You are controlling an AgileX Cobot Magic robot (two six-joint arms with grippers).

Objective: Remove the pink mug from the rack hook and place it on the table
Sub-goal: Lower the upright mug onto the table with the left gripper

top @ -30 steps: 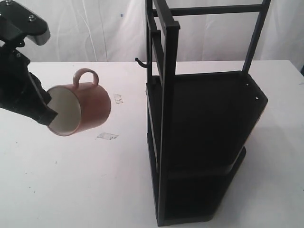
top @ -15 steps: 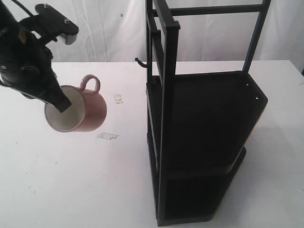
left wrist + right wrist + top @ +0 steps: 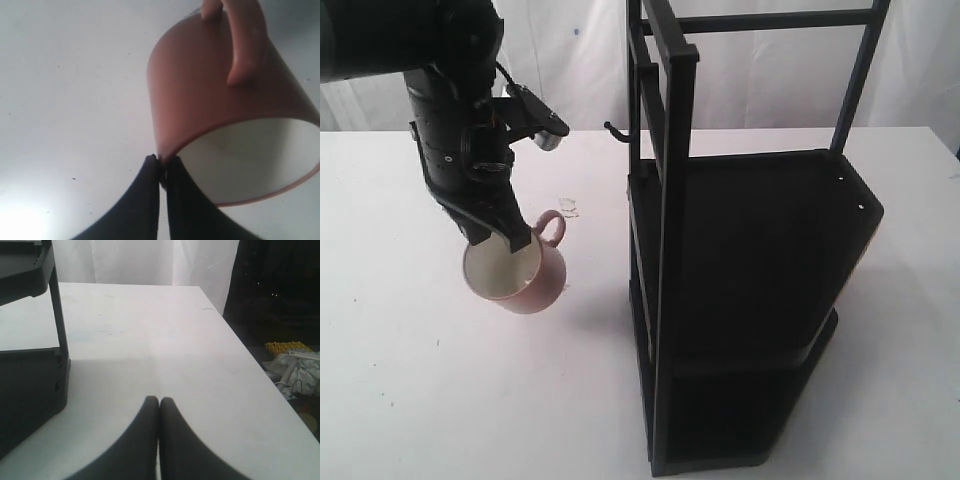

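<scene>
The pink mug (image 3: 525,280) hangs low over the white table (image 3: 440,400), tilted with its cream inside toward the camera and its handle toward the rack; whether its base touches the table I cannot tell. My left gripper (image 3: 512,240) is shut on the mug's rim, one finger inside and one outside. The left wrist view shows the same mug (image 3: 220,100) with that gripper (image 3: 162,165) pinching its rim. The rack hook (image 3: 617,131) juts bare from the black rack's post. My right gripper (image 3: 159,401) is shut on nothing, over the table beside the rack, out of the exterior view.
The tall black rack (image 3: 750,300) fills the right half of the table. Small scuff marks (image 3: 568,207) lie on the tabletop behind the mug. The table's right edge (image 3: 250,350) drops off to dark clutter on the floor.
My left arm has carried the mug down and to the right, toward the rack's side. The mug has turned from lying sideways to more nearly upright.
</scene>
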